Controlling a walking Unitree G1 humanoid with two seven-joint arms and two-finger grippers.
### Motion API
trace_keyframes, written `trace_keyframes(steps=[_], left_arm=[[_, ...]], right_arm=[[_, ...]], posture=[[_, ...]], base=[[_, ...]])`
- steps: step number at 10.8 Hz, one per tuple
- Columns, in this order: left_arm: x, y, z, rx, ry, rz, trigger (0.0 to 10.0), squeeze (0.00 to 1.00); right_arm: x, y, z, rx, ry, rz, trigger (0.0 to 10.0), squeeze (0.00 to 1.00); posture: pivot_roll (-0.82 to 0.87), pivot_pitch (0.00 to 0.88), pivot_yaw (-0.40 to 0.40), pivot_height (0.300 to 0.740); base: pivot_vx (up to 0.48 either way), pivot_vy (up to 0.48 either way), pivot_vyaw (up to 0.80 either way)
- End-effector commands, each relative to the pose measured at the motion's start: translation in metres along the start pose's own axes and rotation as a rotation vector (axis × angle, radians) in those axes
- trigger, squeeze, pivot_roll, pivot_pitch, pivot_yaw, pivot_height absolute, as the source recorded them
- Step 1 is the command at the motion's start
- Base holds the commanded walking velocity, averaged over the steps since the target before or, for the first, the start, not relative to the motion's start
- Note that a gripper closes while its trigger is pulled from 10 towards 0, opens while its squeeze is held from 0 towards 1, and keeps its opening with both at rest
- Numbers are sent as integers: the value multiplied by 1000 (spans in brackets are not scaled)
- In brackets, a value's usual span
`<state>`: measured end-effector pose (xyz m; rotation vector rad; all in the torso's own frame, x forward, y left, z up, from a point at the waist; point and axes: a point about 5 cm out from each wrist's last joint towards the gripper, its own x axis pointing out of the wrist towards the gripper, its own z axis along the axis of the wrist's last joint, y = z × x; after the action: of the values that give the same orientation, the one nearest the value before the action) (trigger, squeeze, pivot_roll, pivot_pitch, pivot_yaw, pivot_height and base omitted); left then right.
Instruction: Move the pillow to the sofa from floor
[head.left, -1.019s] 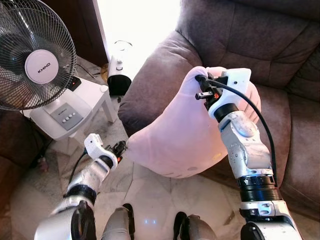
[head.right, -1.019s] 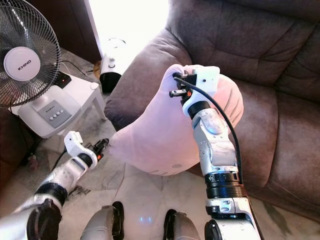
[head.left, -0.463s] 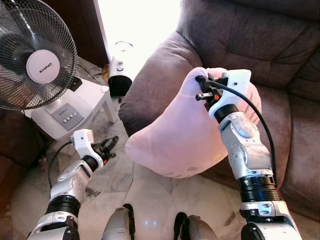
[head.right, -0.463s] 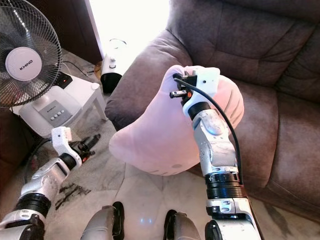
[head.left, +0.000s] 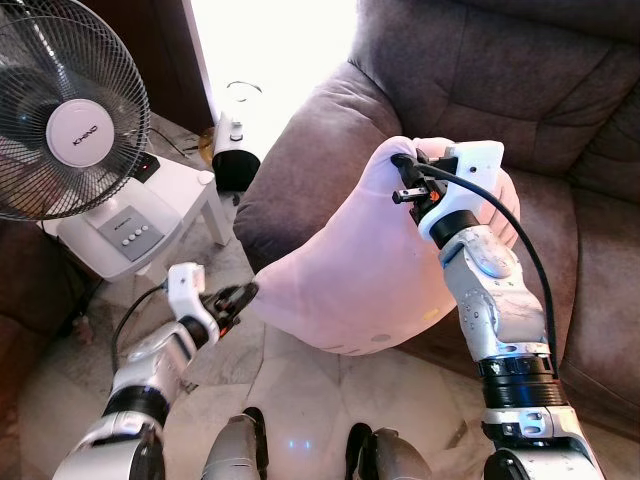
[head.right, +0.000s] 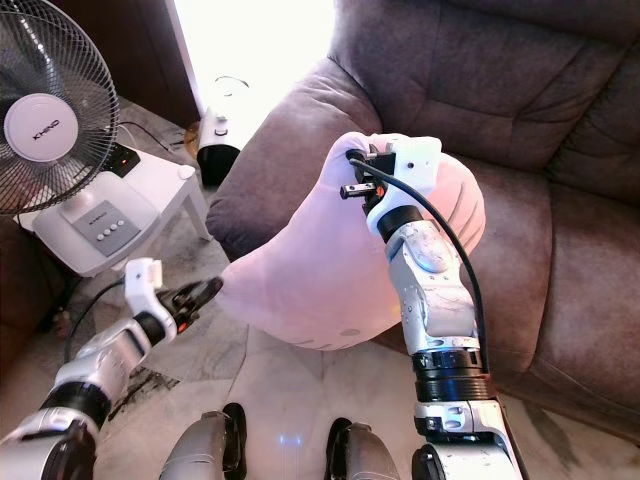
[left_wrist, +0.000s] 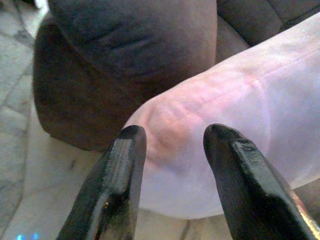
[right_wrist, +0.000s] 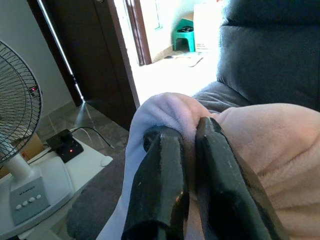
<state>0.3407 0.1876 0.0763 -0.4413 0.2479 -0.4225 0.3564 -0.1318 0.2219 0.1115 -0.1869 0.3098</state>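
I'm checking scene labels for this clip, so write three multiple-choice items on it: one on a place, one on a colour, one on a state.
1. Where is the fan?
A. On the sofa seat
B. On the white table, to the robot's left
C. On the floor by the robot's feet

2. What colour is the pillow?
A. Pale pink
B. Dark green
C. Black

3. How do the right gripper jaws stand?
A. Wide open, away from the pillow
B. Shut on a cable
C. Shut on a fold of the pillow

Key: 1 B, the fan's base sits on the white table left of the sofa. 2 A, the pillow is pale pink against the brown sofa. 3 C, the right wrist view has both fingers pinching pillow cloth; the left gripper is open at the pillow's lower corner.
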Motion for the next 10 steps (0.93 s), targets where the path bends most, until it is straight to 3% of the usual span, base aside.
trace_keyframes(steps=[1, 2, 3, 4, 6, 7, 8, 10], left_arm=[[2, -3, -11, -7, 30, -7, 10000, 1000], [7, -6, -10, 45, 30, 20, 10000, 1000], [10, -8, -13, 107, 60, 45, 10000, 0], [14, -11, -11, 90, 49, 45, 10000, 0], [18, -14, -10, 136, 60, 48, 10000, 0], [20, -14, -2, 195, 52, 55, 10000, 0], [22, -16, 7, 196, 23, 43, 10000, 0], [23, -14, 1, 249, 99, 88, 10000, 0]], right_arm=[[-2, 6, 17, -3, -73, 31, 10000, 0], [-4, 8, 19, -2, -72, 37, 10000, 0], [-6, 8, 20, -4, -70, 40, 10000, 0], [-9, 7, 23, -9, -67, 40, 10000, 0], [-16, 7, 27, -16, -62, 40, 10000, 0], [-18, 8, 28, -16, -57, 44, 10000, 0], [-19, 9, 28, -14, -51, 46, 10000, 0], [-19, 14, 25, 1, -34, 56, 10000, 0]], posture=[[45, 323, -72, 704], [37, 333, -75, 704], [21, 349, -82, 704], [5, 365, -86, 704], [-11, 390, -96, 704], [-10, 399, -101, 704], [-5, 405, -103, 704], [5, 412, -104, 704]], base=[[0, 0, 0], [0, 0, 0], [0, 0, 0], [0, 0, 0], [0, 0, 0], [0, 0, 0], [0, 0, 0], [0, 0, 0]])
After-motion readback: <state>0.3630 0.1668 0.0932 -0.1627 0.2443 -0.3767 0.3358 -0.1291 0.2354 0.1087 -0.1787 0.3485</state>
